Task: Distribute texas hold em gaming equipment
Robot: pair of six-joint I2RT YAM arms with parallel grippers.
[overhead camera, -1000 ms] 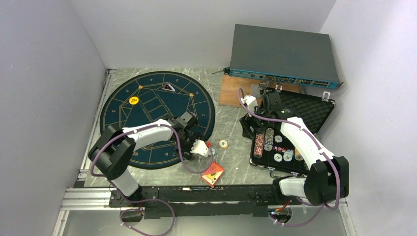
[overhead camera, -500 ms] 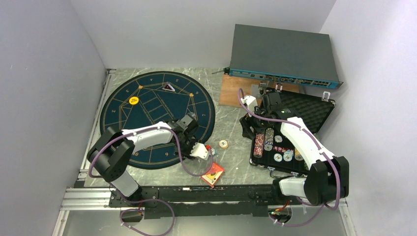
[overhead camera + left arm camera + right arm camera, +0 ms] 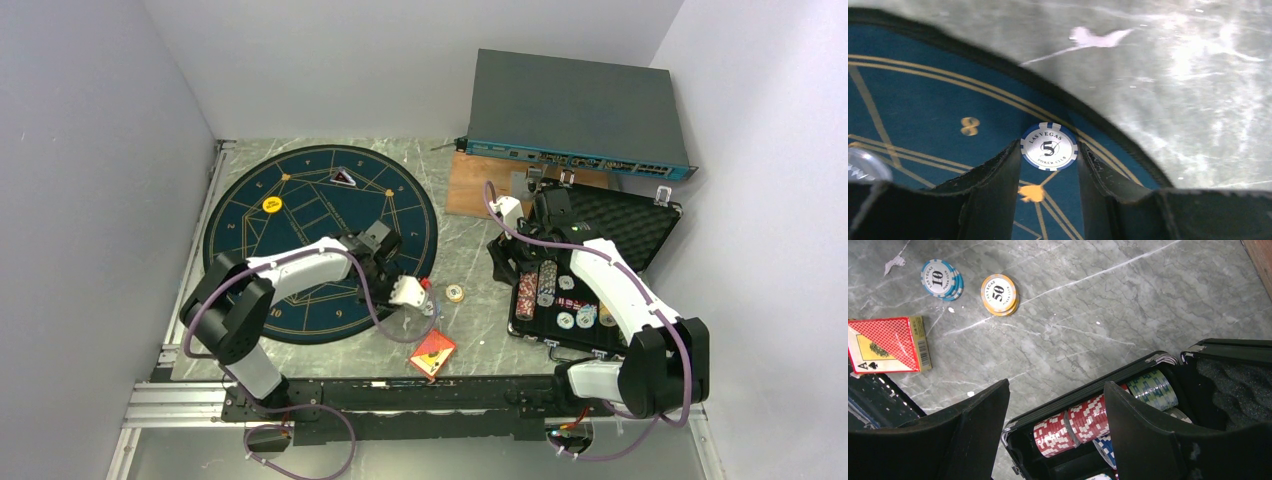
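Note:
My left gripper [image 3: 1049, 150] is shut on a white, blue-rimmed "5" poker chip [image 3: 1049, 146], pinched by its rim at the fingertips. It hangs over the lower right edge of the round navy mat [image 3: 300, 240], where the left gripper [image 3: 412, 295] shows from above. My right gripper [image 3: 1055, 386] stands open over the left rim of the black case [image 3: 1088, 390], above rolls of red chips [image 3: 1073, 425]. On the grey table lie a blue "10" chip [image 3: 941, 279], a yellow "50" chip [image 3: 999, 294] and a red card pack [image 3: 887, 344]. A yellow disc [image 3: 271, 204] sits on the mat.
The open case [image 3: 590, 335] holds several chip rolls, and its foam lid [image 3: 625, 220] lies behind it. A grey network switch [image 3: 575, 110] and a wooden board [image 3: 480, 185] stand at the back right. White walls close in both sides.
The left jaws have closed in on the "5" chip and the gripper has shifted slightly away from the near edge. The right arm has not moved.

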